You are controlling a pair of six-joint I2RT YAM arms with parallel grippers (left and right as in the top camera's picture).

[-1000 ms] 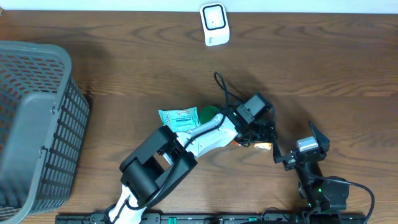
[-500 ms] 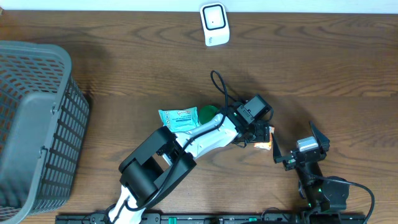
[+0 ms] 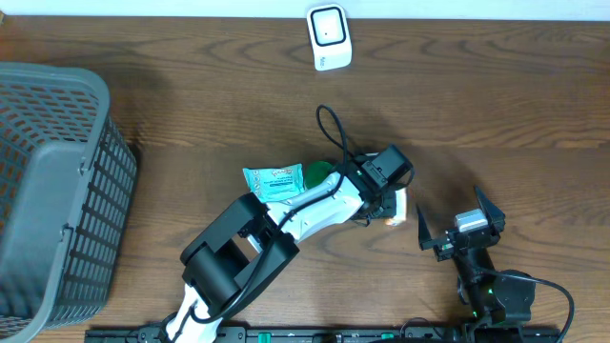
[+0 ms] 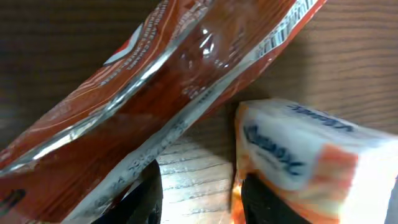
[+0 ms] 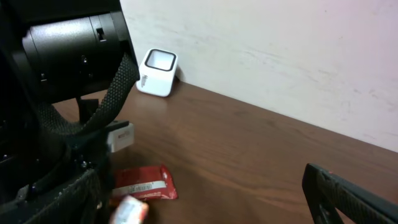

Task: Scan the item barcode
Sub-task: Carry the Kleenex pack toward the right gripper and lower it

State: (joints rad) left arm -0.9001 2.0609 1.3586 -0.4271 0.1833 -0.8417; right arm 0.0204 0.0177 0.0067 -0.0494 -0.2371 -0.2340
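One small packet (image 3: 398, 211) lies on the brown wooden tabletop (image 3: 496, 105), right at the tip of the left arm and near the middle of the tabletop. It is soft and puffy, white with orange patches and blue letters. The left wrist view shows it up close (image 4: 311, 162), next to a long red packet (image 4: 155, 93) that is shiny and crinkly, with black barcode stripes (image 4: 289, 28) along one edge. From above, the arm hides the red packet, but the right wrist view shows it lying flat (image 5: 142, 182). The left fingers (image 4: 149, 196) are dark and a little way apart, with bare wood between them and nothing in their grip that I can see. The right fingers (image 3: 425, 232) are spread wide and hold nothing, just to the right of the small packet. A teal packet (image 3: 274, 181) and something green (image 3: 319, 173) sit side by side next to the left arm. The scanner (image 3: 328, 36) is a small white box with rounded corners, at the far edge of the tabletop. The right wrist view shows it standing by a pale wall (image 5: 280, 50). Only the view from above shows the grey plastic basket (image 3: 48, 191) with its grid of holes, far to the left.
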